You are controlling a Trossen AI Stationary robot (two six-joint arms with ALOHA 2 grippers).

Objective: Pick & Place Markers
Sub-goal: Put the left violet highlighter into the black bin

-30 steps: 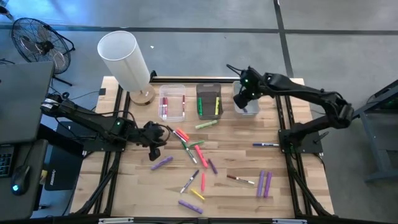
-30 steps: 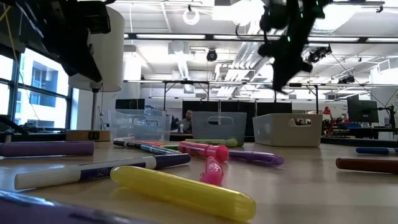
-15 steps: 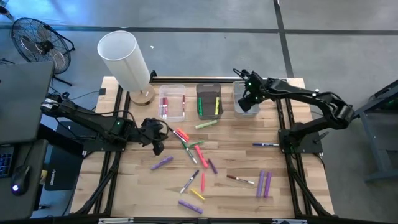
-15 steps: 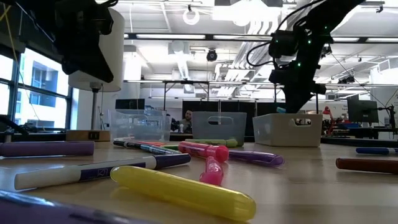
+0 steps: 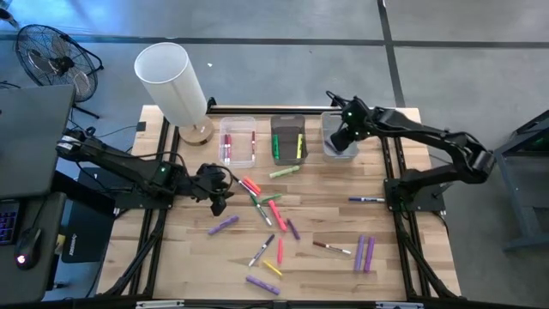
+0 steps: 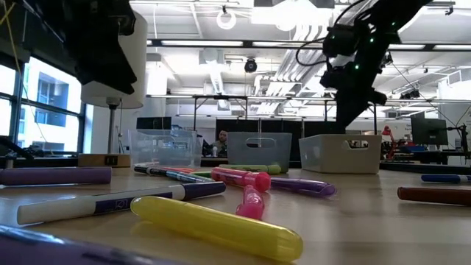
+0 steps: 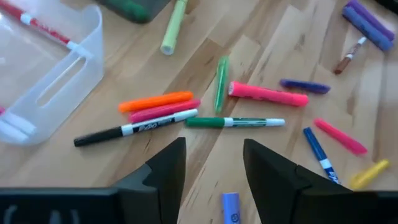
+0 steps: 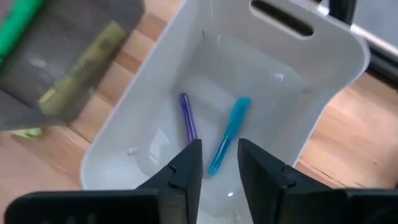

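Note:
Several markers (image 5: pixel 266 206) lie scattered on the wooden table: pink, green, purple, yellow, red. My left gripper (image 5: pixel 216 196) hovers open just left of that cluster. In its wrist view (image 7: pixel 214 149) a green marker (image 7: pixel 235 122), a black marker (image 7: pixel 134 129) and a pink marker (image 7: pixel 267 94) lie just ahead of its fingers, none between them. My right gripper (image 5: pixel 340 142) hangs open over the white bin (image 5: pixel 330 153) at the far right. Below its fingers (image 8: pixel 219 149), a purple marker (image 8: pixel 186 118) and a light blue marker (image 8: pixel 229 134) lie on the bin's floor.
A clear bin (image 5: pixel 238 142) with red and white markers and a dark bin (image 5: pixel 289 137) with green and yellow ones stand left of the white bin. A lamp with a white shade (image 5: pixel 171 81) stands at the far left corner. A blue marker (image 5: pixel 366 199) lies near the right arm's base.
My right gripper has gone down toward the white bin, then risen a little, staying over it. My left gripper has stayed just left of the marker cluster, and the markers on the table lie as before.

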